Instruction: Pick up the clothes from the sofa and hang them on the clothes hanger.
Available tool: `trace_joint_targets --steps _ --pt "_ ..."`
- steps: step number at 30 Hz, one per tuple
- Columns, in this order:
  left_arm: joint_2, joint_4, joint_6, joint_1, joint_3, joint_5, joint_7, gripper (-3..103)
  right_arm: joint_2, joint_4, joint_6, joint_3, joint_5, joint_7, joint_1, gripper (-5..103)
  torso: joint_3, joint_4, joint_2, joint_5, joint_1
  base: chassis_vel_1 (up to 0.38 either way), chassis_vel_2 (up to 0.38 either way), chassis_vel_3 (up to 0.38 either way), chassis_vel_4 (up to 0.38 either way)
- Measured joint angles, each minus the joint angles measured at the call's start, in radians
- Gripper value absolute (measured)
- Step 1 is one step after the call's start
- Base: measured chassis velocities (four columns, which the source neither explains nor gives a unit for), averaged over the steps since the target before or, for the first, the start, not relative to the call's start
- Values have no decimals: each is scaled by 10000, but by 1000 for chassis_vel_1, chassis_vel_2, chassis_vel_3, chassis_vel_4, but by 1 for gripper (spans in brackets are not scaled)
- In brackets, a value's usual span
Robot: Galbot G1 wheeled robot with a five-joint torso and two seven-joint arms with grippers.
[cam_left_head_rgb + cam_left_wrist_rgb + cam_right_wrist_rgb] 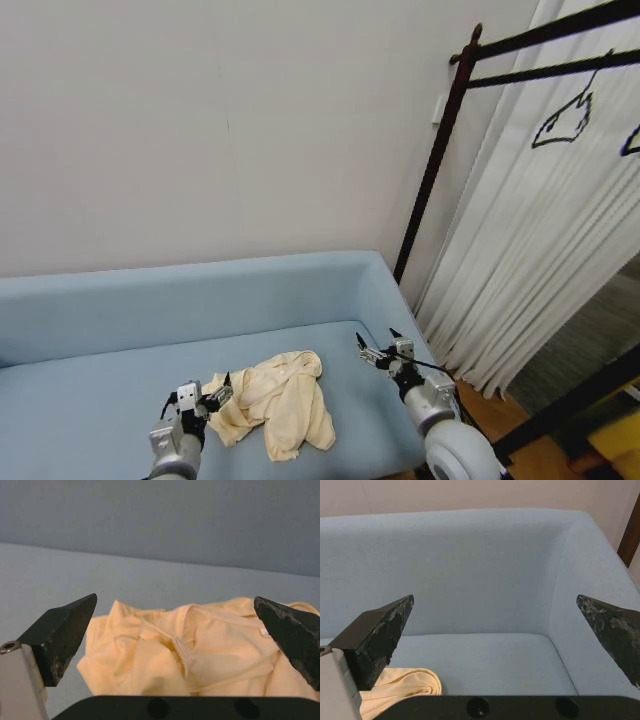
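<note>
A crumpled pale yellow garment (280,400) lies on the seat of the light blue sofa (190,290). My left gripper (218,392) hovers just left of the cloth, open, with the garment (200,650) lying between and beyond its fingertips (65,635). My right gripper (378,350) is open to the right of the cloth, over the seat near the sofa's right arm; a corner of the garment (400,690) shows by its fingers (380,640). A dark clothes rack (440,140) stands at the right, with wire hangers (565,120) on its bar.
White pleated curtains (530,260) hang behind the rack on the right. A plain wall (200,120) rises behind the sofa. Wooden floor (490,415) and a dark rack base bar (570,405) lie to the right of the sofa.
</note>
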Motion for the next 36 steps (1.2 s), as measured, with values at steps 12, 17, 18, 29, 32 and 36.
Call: trace_joint_targets --steps 12,17,18,29,32,36 --pt "152 1292 1041 -1619 888 -1462 -1922 100 -599 -211 -16 -778 358 627 407 100 1 5 -1 0 0 0 0 0 0" --pt "180 1791 1077 -1991 918 -1635 -2036 100 -672 -375 -11 -1050 364 698 520 100 0 -2 0 0 1 0 0 0 0" --pt "194 1936 1075 -2064 924 -1668 -1986 100 -682 -410 -7 -1097 366 709 552 100 0 -1 -1 0 0 0 0 0 0" --pt "125 2940 1022 -2883 1310 -1670 -1732 100 -876 -697 16 -1372 442 764 853 100 1 -1 -1 0 0 0 0 0 0" --pt "87 3254 1012 -3126 1597 -1618 -1745 100 -856 -770 25 -1480 439 764 908 100 0 -1 -1 0 0 0 0 0 0" --pt "44 3488 1012 -3249 1734 -1594 -1768 100 -848 -780 30 -1528 429 772 909 100 0 -1 -1 -1 0 0 0 0 0"
